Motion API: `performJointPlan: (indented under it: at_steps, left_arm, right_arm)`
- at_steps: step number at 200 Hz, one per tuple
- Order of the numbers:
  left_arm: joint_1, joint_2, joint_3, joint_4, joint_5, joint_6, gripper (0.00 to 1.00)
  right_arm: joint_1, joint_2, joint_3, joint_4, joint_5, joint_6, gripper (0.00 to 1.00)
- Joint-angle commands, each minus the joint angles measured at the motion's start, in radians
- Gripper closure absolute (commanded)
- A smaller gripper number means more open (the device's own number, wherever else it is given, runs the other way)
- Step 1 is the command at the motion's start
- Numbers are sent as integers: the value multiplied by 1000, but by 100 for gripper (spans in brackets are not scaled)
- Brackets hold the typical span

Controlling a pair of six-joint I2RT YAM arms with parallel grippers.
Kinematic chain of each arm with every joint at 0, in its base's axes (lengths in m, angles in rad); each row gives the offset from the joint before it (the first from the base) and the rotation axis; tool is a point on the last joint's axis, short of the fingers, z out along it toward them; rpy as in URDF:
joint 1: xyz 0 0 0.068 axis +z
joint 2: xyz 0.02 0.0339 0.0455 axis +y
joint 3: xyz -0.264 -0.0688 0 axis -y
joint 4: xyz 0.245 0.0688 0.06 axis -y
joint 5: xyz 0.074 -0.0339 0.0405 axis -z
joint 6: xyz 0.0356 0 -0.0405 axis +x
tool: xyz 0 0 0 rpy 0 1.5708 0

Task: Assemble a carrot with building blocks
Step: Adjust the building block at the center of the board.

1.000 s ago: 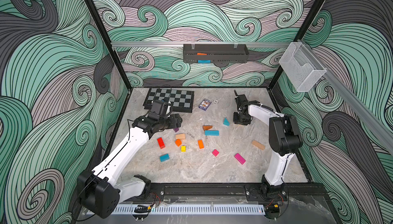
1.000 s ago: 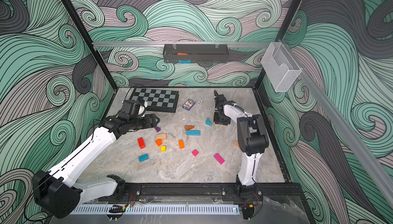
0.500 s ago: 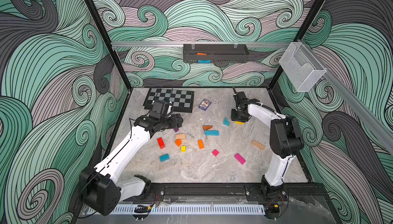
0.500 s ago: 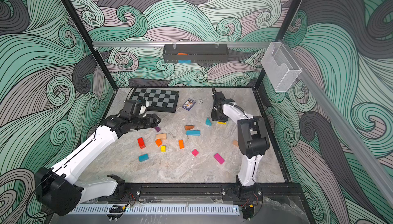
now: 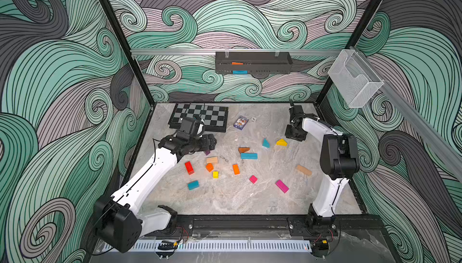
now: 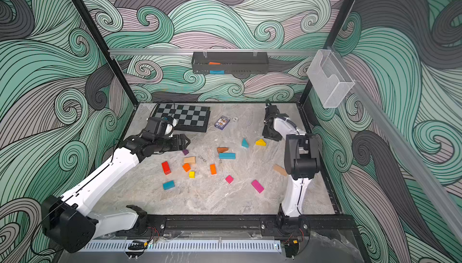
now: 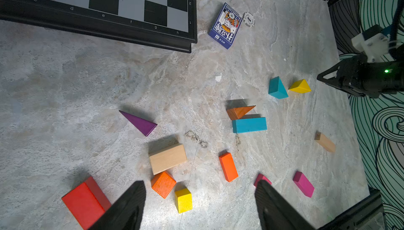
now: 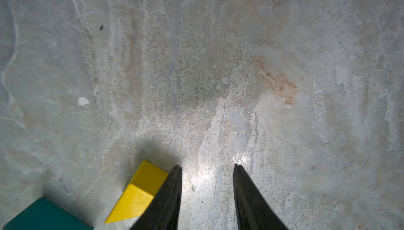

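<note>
Right gripper [image 8: 207,167] stands slightly parted, nothing between its fingers, over bare table. The yellow wedge [image 8: 140,191] sits just beside one finger (teal wedge [image 8: 43,213] next along). Left gripper [image 7: 200,182] gapes wide and empty, with the orange cube [image 7: 163,184] and yellow cube [image 7: 183,200] showing between its fingers. In both top views the orange cuboid [image 5: 236,169] lies mid-frame, and the chessboard [image 5: 200,117] is up and left of it.

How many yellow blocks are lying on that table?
2. A yellow wedge lies beside the right hand, next to a teal wedge; a yellow cube sits mid-table by an orange cube. More could hide under the left arm.
</note>
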State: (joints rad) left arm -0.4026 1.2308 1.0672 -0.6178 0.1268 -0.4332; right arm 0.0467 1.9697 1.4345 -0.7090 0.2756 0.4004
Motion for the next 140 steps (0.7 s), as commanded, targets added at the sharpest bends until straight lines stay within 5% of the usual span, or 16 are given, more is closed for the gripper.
performJointPlan:
  at_steps: [1,140]
  left_arm:
    - [-7,8,43,-14,18,21,20]
    - [-9,9,22,9,22,17,20]
  right_arm:
    - [8,11,-33,-17,-35,11,60]
    - [127,-16,-100,-11,-59,19,60]
